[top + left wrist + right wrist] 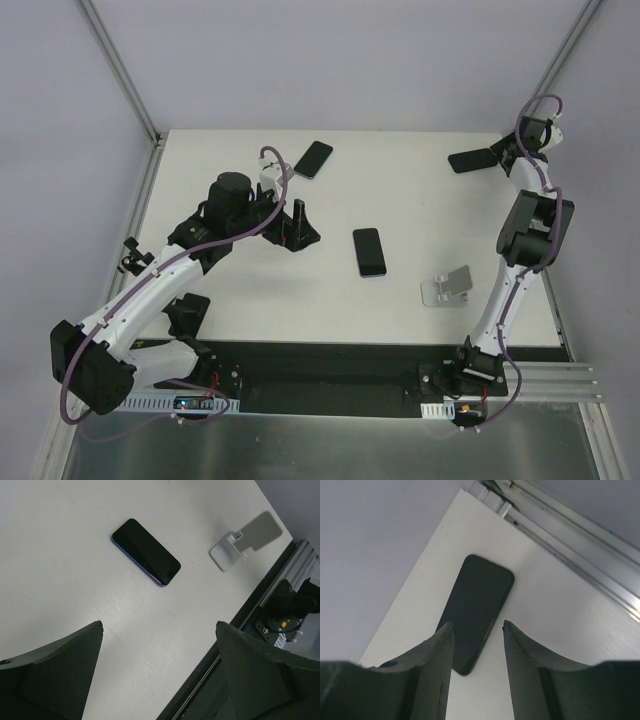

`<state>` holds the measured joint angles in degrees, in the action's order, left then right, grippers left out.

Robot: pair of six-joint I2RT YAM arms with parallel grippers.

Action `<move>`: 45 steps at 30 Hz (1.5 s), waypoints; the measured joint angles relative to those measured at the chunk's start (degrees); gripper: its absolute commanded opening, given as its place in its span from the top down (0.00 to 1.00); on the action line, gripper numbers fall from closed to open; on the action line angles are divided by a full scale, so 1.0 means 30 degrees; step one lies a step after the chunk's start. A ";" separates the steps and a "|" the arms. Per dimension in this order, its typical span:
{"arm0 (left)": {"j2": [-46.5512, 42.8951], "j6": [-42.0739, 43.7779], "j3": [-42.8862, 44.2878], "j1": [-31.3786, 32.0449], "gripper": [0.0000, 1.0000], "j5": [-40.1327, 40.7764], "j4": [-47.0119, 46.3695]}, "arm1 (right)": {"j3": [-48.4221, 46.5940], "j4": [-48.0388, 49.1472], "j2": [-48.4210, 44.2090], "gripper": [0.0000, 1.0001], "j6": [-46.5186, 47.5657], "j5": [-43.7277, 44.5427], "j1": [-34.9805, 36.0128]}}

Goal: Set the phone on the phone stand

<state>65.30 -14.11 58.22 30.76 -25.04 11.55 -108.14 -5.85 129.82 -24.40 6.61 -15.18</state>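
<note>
Top view: four phones lie flat on the counter point(300, 290). My target, the far-right phone point(468, 161), sits at the back right corner, well apart from the phone stand point(447, 286), with the right fingers point(503, 152) at its end.

Left wrist: left fingers point(55, 680) spread wide, holding nothing. The middle phone point(145, 552) and the stand are ahead.

Right wrist: right fingers partway together over the phone's near end. They don't pinch it.

The phone is probably stiff, thin, slick glass, fairly light. I'd grip across the narrow width, on the side edges, or it could slip.
</note>
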 measured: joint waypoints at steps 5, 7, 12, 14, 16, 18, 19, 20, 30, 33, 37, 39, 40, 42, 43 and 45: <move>0.0299 0.0058 0.0095 0.0000 0.07 -0.0044 0.0182 | -0.3155 0.1348 0.3147 0.51 -0.0219 -0.0138 -0.0430; 0.0423 0.0066 0.0109 0.0000 0.07 -0.0044 0.0262 | -0.4415 0.1537 0.4269 0.55 -0.0430 -0.0146 -0.0503; 0.0525 0.0087 0.0117 0.0000 0.07 -0.0007 0.0415 | -0.6040 0.1792 0.5974 0.64 -0.1523 0.0306 -0.0554; 0.0590 0.0087 0.0124 0.0000 0.07 -0.0007 0.0408 | -0.6207 0.1945 0.6280 0.65 -0.2113 0.0590 -0.0554; 0.0663 0.0087 0.0131 0.0000 0.07 -0.0015 0.0415 | -0.6535 0.2135 0.6659 0.66 -0.2688 0.0729 -0.0554; 0.0809 0.0080 0.0160 0.0000 0.07 -0.0015 0.0408 | -0.7074 0.2331 0.7198 0.66 -0.3249 0.0743 -0.0554; 0.0889 0.0073 0.0182 0.0000 0.07 -0.0022 0.0415 | -0.7366 0.2361 0.7482 0.65 -0.3519 0.0765 -0.0554; 0.0984 0.0073 0.0189 0.0000 0.07 -0.0029 0.0408 | -0.7519 0.2404 0.7672 0.65 -0.3752 0.0838 -0.0546; 0.1377 0.0058 0.0219 0.0000 0.07 -0.0182 0.0423 | -0.9683 0.1931 0.9289 0.51 -0.4029 0.1610 -0.0401; 0.1377 0.0051 0.0277 0.0000 0.07 -0.0342 0.0408 | -0.9967 0.1705 0.9369 0.49 -0.3483 0.1661 -0.0372; 0.1377 0.0044 0.0328 0.0000 0.07 -0.0510 0.0423 | -1.0098 0.1581 0.9398 0.49 -0.3053 0.1501 -0.0393; 0.1377 0.0036 0.0350 0.0000 0.07 -0.0517 0.0415 | -1.0375 0.1399 0.9500 0.49 -0.2936 0.1231 -0.0393; 0.1377 0.0029 0.0364 0.0000 0.07 -0.0525 0.0415 | -1.0499 0.1311 0.9559 0.49 -0.2929 0.1100 -0.0386; 0.1377 0.0015 0.0372 0.0000 0.07 -0.0525 0.0415 | -1.0703 0.1268 0.9683 0.48 -0.2936 0.0787 -0.0342; 0.1377 0.0015 0.0372 0.0000 0.07 -0.0525 0.0415 | -1.0703 0.1297 0.9697 0.49 -0.2973 0.0678 -0.0291; 0.1377 0.0000 0.0372 0.0000 0.06 -0.0525 0.0423 | -1.0703 0.1290 0.9697 0.49 -0.3053 0.0444 -0.0270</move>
<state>69.43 -14.11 59.33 30.76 -26.61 12.82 -140.25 -1.98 158.91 -33.56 7.94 -15.99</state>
